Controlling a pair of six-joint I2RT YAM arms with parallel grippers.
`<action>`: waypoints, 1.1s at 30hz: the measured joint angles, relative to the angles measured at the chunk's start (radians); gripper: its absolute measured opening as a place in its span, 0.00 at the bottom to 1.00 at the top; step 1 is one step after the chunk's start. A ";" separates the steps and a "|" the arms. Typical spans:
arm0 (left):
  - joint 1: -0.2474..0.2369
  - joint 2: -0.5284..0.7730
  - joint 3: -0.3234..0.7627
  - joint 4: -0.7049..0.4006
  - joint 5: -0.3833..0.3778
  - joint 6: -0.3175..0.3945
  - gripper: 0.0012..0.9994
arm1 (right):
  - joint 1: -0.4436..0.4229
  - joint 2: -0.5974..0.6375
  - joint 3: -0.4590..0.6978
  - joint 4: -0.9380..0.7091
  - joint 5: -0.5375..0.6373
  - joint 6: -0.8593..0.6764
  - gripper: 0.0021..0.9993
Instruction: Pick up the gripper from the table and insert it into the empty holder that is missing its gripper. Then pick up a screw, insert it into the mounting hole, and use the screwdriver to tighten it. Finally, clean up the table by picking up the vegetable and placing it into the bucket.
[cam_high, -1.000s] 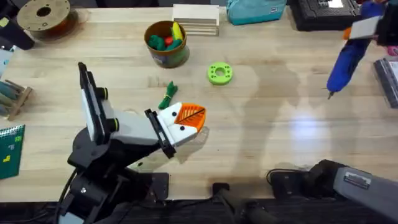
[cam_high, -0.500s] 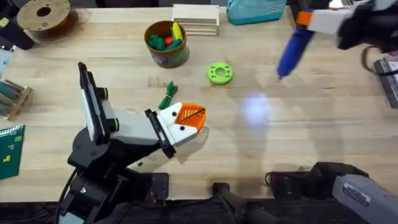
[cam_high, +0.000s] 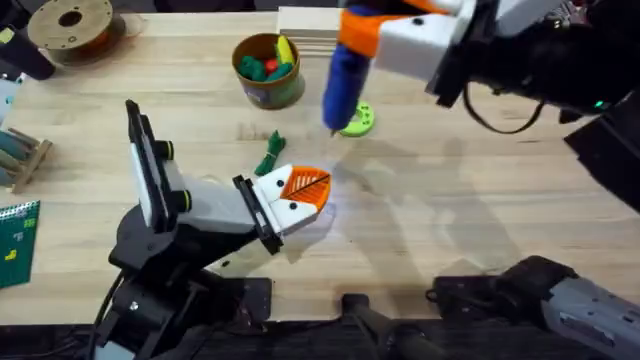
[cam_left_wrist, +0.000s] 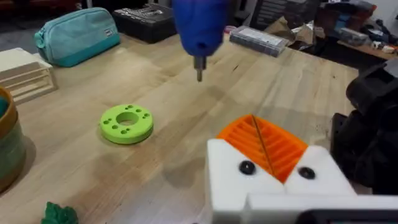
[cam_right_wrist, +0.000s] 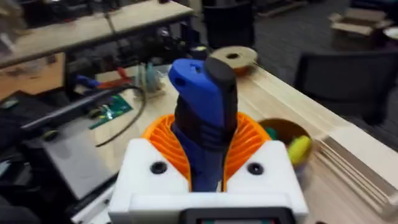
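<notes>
The right gripper (cam_high: 375, 35), clamped on the screwdriver (cam_high: 343, 78), should bring its bit squarely down onto the screw hole of the left gripper (cam_high: 300, 195), whose fingers sit together near-left.

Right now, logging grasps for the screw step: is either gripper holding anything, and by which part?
The right gripper holds the screwdriver around its blue body, bit pointing down. The left gripper holds nothing.

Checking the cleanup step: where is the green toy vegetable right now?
In the overhead view, the vegetable lies on the table left of centre, between the bucket and the left gripper.
</notes>
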 joint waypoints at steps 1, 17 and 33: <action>0.000 0.000 0.000 0.000 0.000 0.000 0.00 | 0.020 0.000 0.000 0.013 -0.002 0.000 0.20; 0.000 0.000 0.000 0.000 0.000 0.000 0.00 | 0.254 0.055 0.000 0.194 -0.007 0.003 0.19; 0.000 0.000 0.000 0.000 0.000 0.000 0.00 | 0.275 0.090 0.000 0.192 -0.006 0.003 0.19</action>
